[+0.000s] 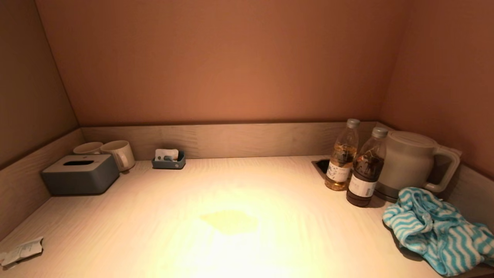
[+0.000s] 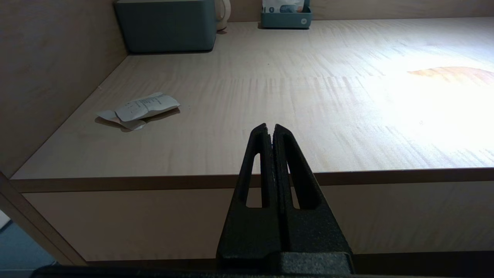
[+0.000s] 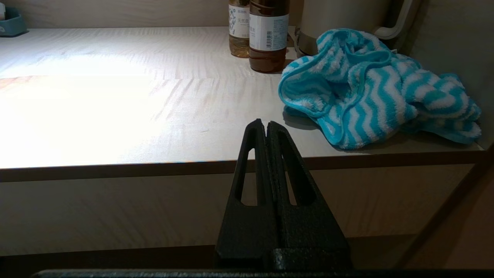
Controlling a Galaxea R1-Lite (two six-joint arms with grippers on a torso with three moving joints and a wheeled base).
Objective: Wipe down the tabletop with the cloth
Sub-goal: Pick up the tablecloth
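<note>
The crumpled blue-and-white striped terry cloth (image 1: pixel 438 229) is left on the pale wooden tabletop (image 1: pixel 154 224); both grippers' jaws are pressed together, empty, off its front edge: left gripper (image 2: pixel 270 127), right gripper (image 3: pixel 262 123).

Striped cloth (image 1: pixel 440 229) (blue-white) lies bunched on tabletop's (image 1: pixel 154 231) right edge

no legible text on bottle labels (image 3: pixel 267 37)

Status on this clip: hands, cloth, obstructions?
Left hand and right hand shut, empty, off the front edge. Cloth bunched right, untouched. Bottles beside it.
</note>
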